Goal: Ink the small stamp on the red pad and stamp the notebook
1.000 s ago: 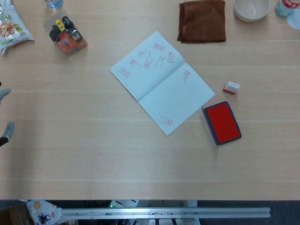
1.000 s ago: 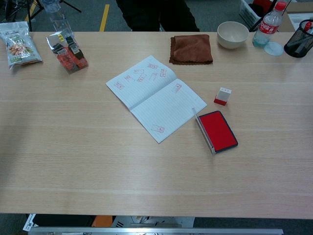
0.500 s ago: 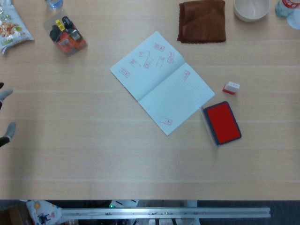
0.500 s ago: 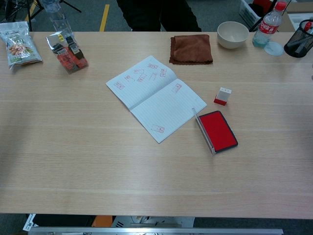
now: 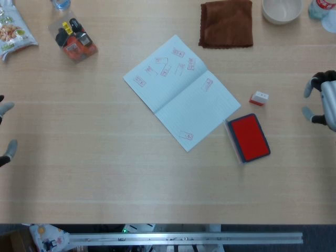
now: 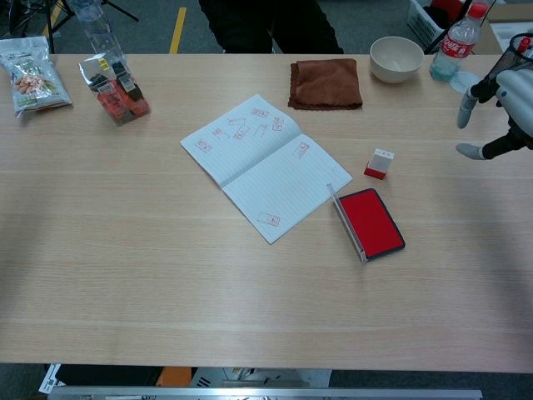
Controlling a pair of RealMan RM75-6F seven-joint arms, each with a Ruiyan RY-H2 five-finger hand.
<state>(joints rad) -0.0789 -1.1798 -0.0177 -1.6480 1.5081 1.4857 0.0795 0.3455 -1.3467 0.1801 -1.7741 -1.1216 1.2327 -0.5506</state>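
The open notebook lies mid-table with several red stamp marks on its pages. The small red-and-white stamp stands just right of it. Below the stamp sits the red ink pad with its lid open. My right hand hovers at the right edge, fingers spread, holding nothing, well right of the stamp. Only the fingertips of my left hand show at the left edge of the head view, spread and far from everything.
A brown cloth and a white bowl lie at the back right, with a bottle and a black mesh cup beyond. A snack bag and a clear container of red and black items sit at the back left.
My right hand has come into view at the right edge, moving in towards the stamp. The left fingertips have barely shifted.
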